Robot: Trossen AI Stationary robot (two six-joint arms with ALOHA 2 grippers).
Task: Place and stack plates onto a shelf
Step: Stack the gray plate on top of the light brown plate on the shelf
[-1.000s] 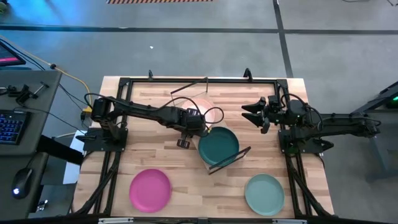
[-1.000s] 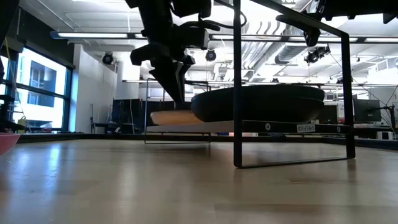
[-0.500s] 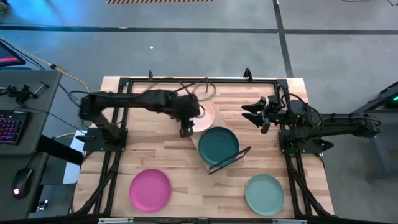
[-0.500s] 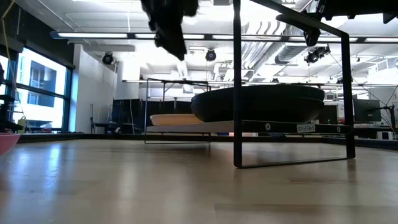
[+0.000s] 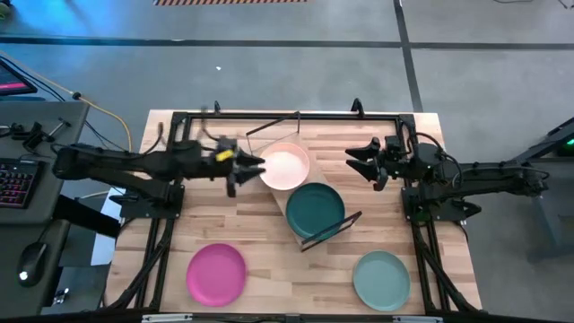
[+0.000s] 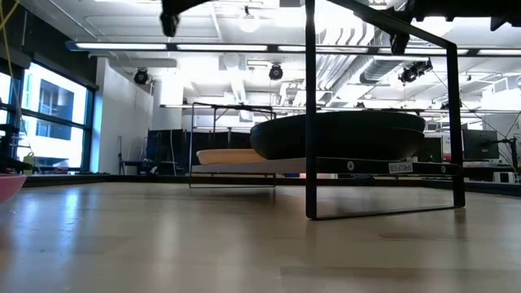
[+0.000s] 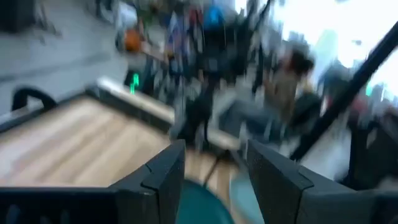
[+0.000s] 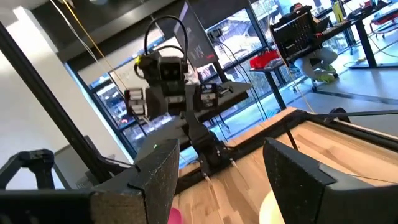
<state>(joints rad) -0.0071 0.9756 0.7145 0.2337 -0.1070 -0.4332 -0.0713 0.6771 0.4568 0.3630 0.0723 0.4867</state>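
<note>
Left gripper [image 5: 240, 170] now off cream plate [image 5: 285, 167].

My left arm reaches in from the left side of the desk, lifted clear of it, its gripper [image 5: 240, 168] empty with the fingers [image 7: 163, 176] spread apart. My right arm waits folded at the right side, its gripper [image 5: 356, 160] pointing toward the desk's middle, fingers [image 8: 297, 172] parted and holding nothing.
</note>
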